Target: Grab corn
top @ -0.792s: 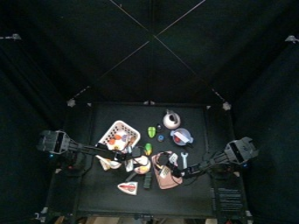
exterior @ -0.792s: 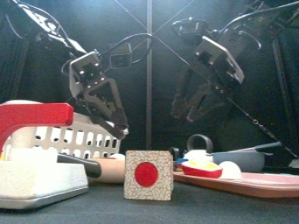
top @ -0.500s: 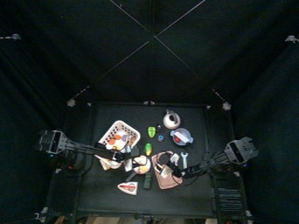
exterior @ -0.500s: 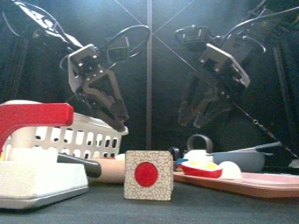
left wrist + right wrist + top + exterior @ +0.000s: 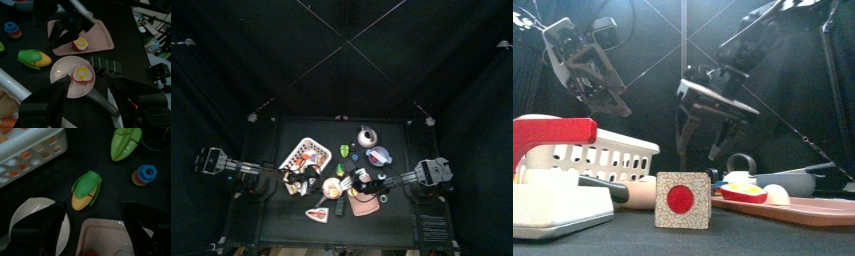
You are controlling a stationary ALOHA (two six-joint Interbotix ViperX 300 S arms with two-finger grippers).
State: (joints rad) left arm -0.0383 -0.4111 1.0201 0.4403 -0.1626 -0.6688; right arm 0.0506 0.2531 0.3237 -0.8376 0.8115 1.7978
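Note:
The corn, yellow with a green husk, lies on the black table between the white basket and a white pan. My right gripper is open and empty, hanging just above the corn. In the left wrist view the corn lies beside the pan, which holds a yellow and pink piece. My left gripper is open and empty above that pan. In the front view the right gripper hangs at the middle and the left gripper is raised at the left.
A green pod and a blue and red ring toy lie near the corn. A pink tray with food sits close by. A red-handled white toy iron and a card with a red circle stand at the front.
The right gripper has swung left toward the table's middle and come lower. The left gripper has pulled back to the left and risen.

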